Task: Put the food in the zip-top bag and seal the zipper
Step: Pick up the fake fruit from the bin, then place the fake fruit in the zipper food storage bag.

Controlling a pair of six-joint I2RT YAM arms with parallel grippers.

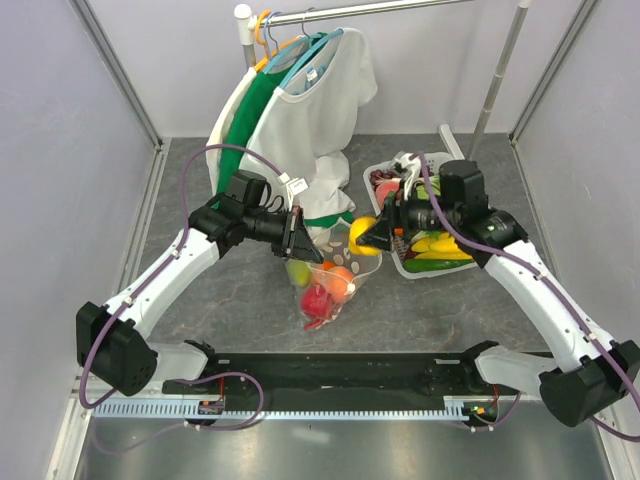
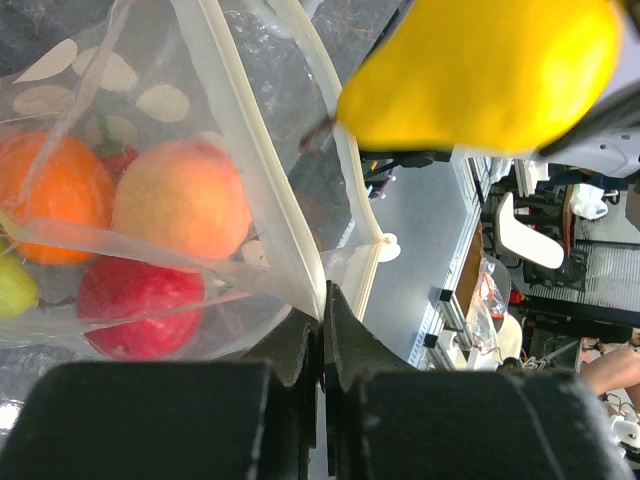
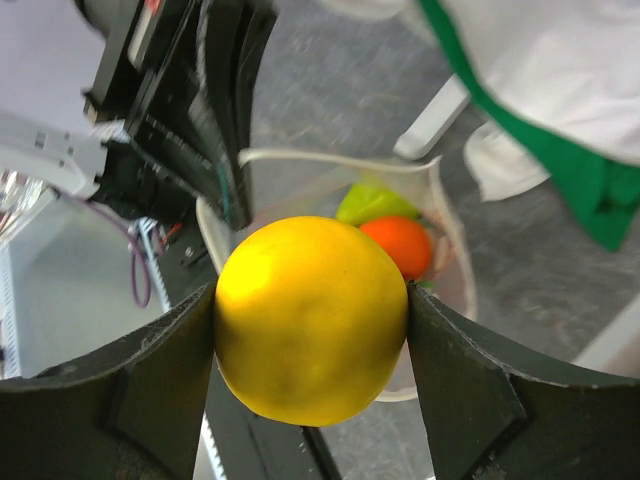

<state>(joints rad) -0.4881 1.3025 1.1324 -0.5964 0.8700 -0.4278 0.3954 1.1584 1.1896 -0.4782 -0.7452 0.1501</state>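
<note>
1. The left gripper point(image 1: 297, 241) is clenched on the near edge of the bag's point(image 1: 326, 286) mouth. In the left wrist view its fingers point(image 2: 300, 345) meet with the plastic pinched between them.
2. The bag hangs from that grip and sags to the table point(image 1: 200, 300), its mouth held open. The zipper point(image 2: 268, 170) runs as a pale strip along the open edge, unsealed.
3. Food already lies in the bag: an orange fruit point(image 2: 50, 190), a peach point(image 2: 180, 200), a red fruit point(image 2: 140, 310) and a green one point(image 2: 14, 285).
4. White garments point(image 1: 320, 110) with green trim hang on a rack point(image 1: 380, 10) behind the bag.
5. The yellow pear hangs in the air just above the bag's mouth, not yet inside.
6. The right gripper point(image 1: 379, 236) grasps the yellow pear, one finger pressed on each side of it.
7. A white basket point(image 1: 415, 272) sits on the table under the right arm, with yellow, green and dark red food in it.
</note>
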